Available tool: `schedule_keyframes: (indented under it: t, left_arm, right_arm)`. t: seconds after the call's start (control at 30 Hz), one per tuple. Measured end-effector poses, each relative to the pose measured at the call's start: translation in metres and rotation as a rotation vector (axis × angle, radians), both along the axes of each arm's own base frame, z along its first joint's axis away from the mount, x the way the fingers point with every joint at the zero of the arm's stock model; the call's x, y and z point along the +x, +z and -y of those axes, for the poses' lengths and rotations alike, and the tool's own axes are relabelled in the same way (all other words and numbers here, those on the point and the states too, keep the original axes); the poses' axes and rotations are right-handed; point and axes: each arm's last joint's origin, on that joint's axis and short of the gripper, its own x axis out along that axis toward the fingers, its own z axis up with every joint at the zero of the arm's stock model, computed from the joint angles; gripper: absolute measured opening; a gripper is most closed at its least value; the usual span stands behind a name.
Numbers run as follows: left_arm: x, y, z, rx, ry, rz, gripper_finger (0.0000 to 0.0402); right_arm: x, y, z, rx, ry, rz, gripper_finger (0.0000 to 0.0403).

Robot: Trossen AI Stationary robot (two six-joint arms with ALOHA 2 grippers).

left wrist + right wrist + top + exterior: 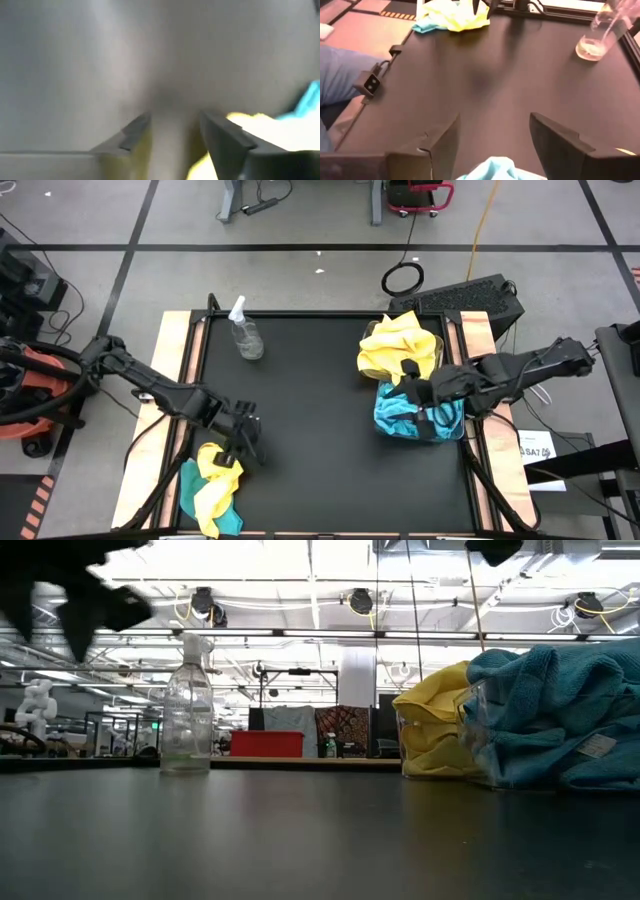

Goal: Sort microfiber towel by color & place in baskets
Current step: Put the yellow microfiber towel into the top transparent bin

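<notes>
Sorting well advanced: a few towels left

Yellow towels (398, 340) and teal towels (400, 413) fill the baskets (447, 425) under the spread-fingered right gripper (428, 402); a mixed pile (212, 490) waits just below the left gripper (243, 438), fingers apart.

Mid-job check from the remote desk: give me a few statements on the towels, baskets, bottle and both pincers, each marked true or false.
1. The left pincer is over the mixed yellow and teal towel pile at the table's near left corner. True.
2. The spray bottle lies tipped over. False: it stands upright near the far edge.
3. Both baskets sit on the table's left side. False: the yellow-filled basket and the teal-filled basket are on the right.
4. The right pincer is above the teal-filled basket, fingers apart. True.
5. The yellow-filled basket lies farther back than the teal-filled one. True.
</notes>
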Motion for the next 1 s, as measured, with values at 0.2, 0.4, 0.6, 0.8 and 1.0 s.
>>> schedule_keyframes:
  t: [0.2, 0.4, 0.6, 0.8, 1.0]
  left_arm:
    - [-0.020, -0.004, 0.011, -0.110, 0.150, -0.233, 0.0288]
    - [-0.028, -0.004, 0.025, -0.146, 0.193, -0.286, 0.0335]
    - [-0.037, -0.026, 0.034, -0.178, 0.256, -0.316, 0.0336]
    - [-0.040, -0.051, 0.040, -0.294, 0.307, -0.315, 0.0336]
    - [-0.050, -0.063, 0.039, -0.275, 0.337, -0.378, 0.0286]
  right_arm:
    - [0.023, -0.022, -0.006, -0.033, 0.015, -0.025, 0.0231]
    - [0.040, -0.035, -0.011, -0.035, 0.023, -0.055, 0.0231]
    - [0.049, -0.044, -0.018, -0.010, 0.063, -0.090, 0.0231]
    - [0.052, -0.046, -0.028, -0.007, 0.100, -0.077, 0.0231]
    - [0.050, -0.044, -0.037, -0.001, 0.127, -0.061, 0.0231]
